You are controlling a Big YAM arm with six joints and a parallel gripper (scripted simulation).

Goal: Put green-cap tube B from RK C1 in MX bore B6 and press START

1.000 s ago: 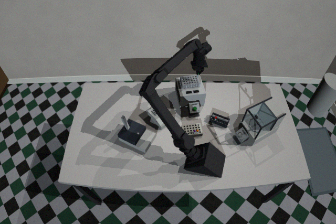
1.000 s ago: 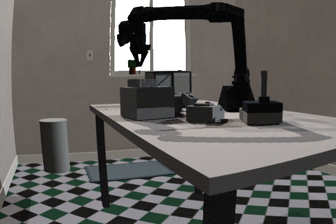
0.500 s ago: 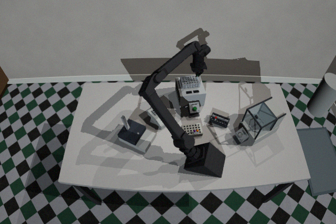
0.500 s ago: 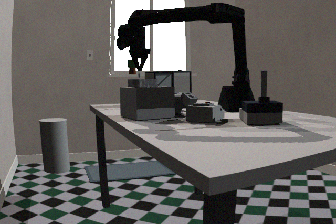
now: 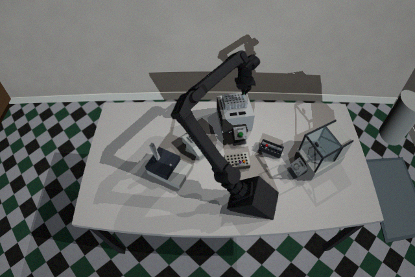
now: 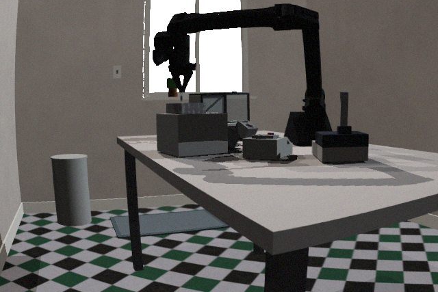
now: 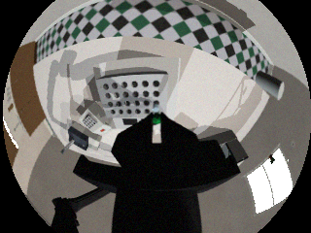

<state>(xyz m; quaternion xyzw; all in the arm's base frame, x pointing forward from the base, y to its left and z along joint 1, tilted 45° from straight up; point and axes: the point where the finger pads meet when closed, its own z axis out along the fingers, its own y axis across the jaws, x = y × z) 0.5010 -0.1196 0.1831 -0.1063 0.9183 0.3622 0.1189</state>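
Observation:
The mixer MX [image 5: 235,114] stands behind the rack, with its light shaking block of bores [image 5: 233,100] on top and the round green START key [image 5: 240,133] on its sloping front. My gripper [image 5: 244,92] hangs pointing down just above the block's far right corner. It is shut on tube B [image 7: 155,128], a slim pale tube with a green cap that shows between the fingers in the wrist view. The tube's lower tip [image 6: 181,97] hangs a little above the block [image 6: 185,107]. The wrist view shows the block's bores [image 7: 131,93] ahead of the tube. The two panels on the mixer's top are dark.
The rack RK [image 5: 237,159] holds a few coloured-cap tubes. The magnet block MG [image 5: 270,148] and the glass-walled balance BAL [image 5: 316,149] stand to the right. The dry block DB [image 5: 189,144] and the spectrophotometer SP [image 5: 163,167] stand to the left. A potted plant [image 6: 172,87] sits on the window sill.

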